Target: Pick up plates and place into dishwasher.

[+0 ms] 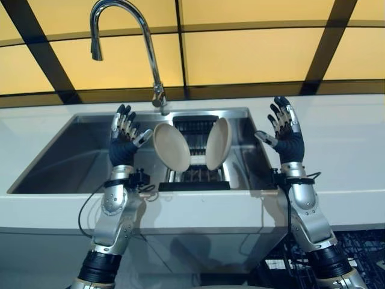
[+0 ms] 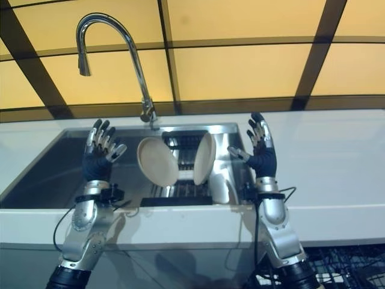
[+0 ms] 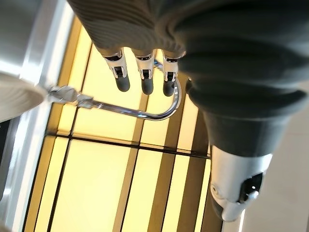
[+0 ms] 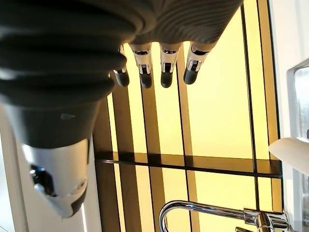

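Left hand [image 1: 124, 137], right hand [image 1: 285, 133] spread wide, empty, flanking two upright plates [image 1: 171, 147]; no writing legible.

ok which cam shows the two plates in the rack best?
Left eye view: both plates stand whole on edge in the sink rack. Right eye matches. Each wrist view catches just one plate edge.

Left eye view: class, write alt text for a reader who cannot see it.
Two beige plates stand on edge in a dark rack inside a steel sink. The left hand and right hand are raised open either side, holding nothing. A curved faucet rises behind.
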Robot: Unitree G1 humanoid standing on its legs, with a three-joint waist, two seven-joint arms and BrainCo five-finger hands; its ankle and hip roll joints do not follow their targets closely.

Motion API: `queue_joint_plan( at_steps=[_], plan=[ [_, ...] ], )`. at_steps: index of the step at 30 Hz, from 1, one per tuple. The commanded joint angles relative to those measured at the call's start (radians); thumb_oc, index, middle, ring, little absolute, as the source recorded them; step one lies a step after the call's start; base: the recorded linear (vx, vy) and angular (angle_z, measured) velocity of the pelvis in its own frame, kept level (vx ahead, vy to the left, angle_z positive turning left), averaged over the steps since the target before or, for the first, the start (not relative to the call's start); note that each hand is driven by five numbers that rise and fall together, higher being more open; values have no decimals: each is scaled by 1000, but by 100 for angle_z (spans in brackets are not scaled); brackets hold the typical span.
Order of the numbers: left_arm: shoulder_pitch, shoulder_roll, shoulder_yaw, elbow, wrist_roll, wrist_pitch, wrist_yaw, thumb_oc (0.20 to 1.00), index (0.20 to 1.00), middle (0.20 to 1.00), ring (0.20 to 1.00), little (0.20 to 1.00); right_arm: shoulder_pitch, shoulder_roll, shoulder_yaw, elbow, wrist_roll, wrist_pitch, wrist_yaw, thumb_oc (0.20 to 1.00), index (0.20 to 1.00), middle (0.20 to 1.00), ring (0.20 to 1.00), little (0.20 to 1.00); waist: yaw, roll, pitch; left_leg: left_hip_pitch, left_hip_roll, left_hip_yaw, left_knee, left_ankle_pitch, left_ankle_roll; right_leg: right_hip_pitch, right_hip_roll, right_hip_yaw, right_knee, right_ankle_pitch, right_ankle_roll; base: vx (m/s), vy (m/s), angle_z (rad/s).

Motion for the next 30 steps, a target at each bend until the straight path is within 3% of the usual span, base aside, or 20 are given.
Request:
queue_joint_plan(
  at_steps=[1,7,17,25,27,30],
  plan=[
    [-78,71,34,50,31,-42,11,1000,1000,1000,1000,1000,-38,3,-42,-26,-32,-21,-3,1000,1000,1000,1000,1000,11,-34,-63,-36,14,31,47,-96,-13,-45,-25,-22,15,-41,43,0,0,0],
    [-88,106,55,101,118,-3,41,1000,1000,1000,1000,1000,-39,-7,-53,-24,-21,-17,1,1000,1000,1000,1000,1000,6,-30,-68,-33,17,29,47,-96,-17,-44,-22,-17,17,-46,41,15,-42,0],
    [-88,141,86,140,151,-14,36,1000,1000,1000,1000,1000,-23,-18,-61,-30,-8,-8,16,1000,1000,1000,1000,1000,-9,-23,-66,-47,23,22,98,-110,-28,-57,-10,2,63,-76,22,18,-81,-1],
    [-57,166,117,154,201,-37,35,1000,1000,1000,1000,1000,-16,-49,-78,-25,19,-5,47,1000,1000,1000,1000,1000,-12,-49,-32,-130,22,36,381,-170,-32,-79,-11,6,139,-104,-15,-1,-110,-4],
    [-44,173,127,163,203,-50,33,1000,1000,1000,1000,1000,-15,-46,-78,-15,20,-18,52,1000,1000,1000,1000,1000,-3,-51,-16,-167,8,-2,442,-158,-27,-80,-2,25,153,-105,-22,13,-60,-17],
    [-28,178,140,167,214,-52,36,1000,1000,1000,1000,1000,-29,-41,-65,-6,16,-11,52,1000,1000,1000,1000,1000,15,-43,-13,-150,-18,-87,334,-147,-14,-81,10,67,157,-105,-14,83,49,-30]
  ],
)
